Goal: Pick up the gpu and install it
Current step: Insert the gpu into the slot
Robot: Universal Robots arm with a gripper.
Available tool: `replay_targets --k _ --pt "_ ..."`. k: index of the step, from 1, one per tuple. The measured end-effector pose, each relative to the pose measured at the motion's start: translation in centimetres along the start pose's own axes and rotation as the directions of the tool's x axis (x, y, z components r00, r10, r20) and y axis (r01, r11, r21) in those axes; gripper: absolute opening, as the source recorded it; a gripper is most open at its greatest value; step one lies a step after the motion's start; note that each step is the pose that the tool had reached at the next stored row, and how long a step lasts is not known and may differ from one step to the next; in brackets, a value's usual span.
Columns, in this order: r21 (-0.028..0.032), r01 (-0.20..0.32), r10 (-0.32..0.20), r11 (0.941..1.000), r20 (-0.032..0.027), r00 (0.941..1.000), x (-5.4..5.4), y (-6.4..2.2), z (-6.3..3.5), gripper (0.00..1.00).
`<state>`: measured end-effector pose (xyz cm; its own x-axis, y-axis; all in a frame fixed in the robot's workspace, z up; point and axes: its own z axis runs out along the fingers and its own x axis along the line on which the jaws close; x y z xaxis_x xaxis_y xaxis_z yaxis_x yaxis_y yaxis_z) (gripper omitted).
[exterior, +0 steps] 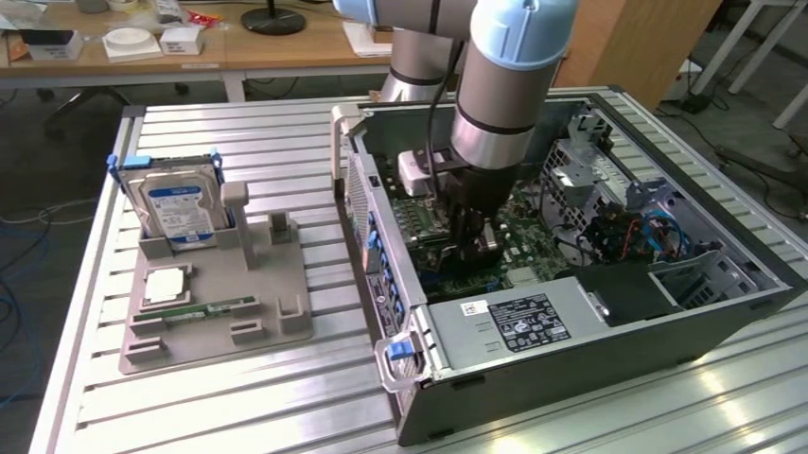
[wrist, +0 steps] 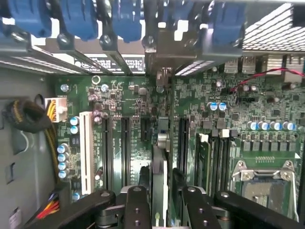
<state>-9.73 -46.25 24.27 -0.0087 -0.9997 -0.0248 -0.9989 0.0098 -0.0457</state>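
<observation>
Tabletop of aluminium slats [exterior: 253, 132], spread across the exterior view. Lying on it toward the exterior view's right, side panel off: open computer case [exterior: 569, 350], with a labelled power supply [exterior: 518, 322] at the near end. Reaching down into the case from above: pale blue and silver robot arm [exterior: 499, 85]. On the exterior view's left, well apart from the case: grey fixture tray [exterior: 215, 284], with a silver hard drive [exterior: 177, 210] standing upright at its far end and a slim green memory stick [exterior: 208, 309] lying flat nearer the front.

Inside the case, seen from the wrist: green motherboard [wrist: 128, 95], crossed by dark expansion slots and one white one. Along the case's rear wall, a row of blue slot latches [wrist: 76, 19].

Standing on edge in a slot near the middle of the board: gpu [wrist: 160, 167], seen edge-on as a thin pale strip running toward the rear wall. Straddling it low over the board: black gripper [wrist: 162, 191], with fingers [wrist: 138, 205] closed on the card, one on each side of it.
</observation>
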Motion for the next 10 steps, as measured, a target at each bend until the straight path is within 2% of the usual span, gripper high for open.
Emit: replay_targets --k 10 --pt "0.0072 0.000 0.000 1.0000 -0.0002 1.0000 -0.1 -0.10 -2.42 0.32"
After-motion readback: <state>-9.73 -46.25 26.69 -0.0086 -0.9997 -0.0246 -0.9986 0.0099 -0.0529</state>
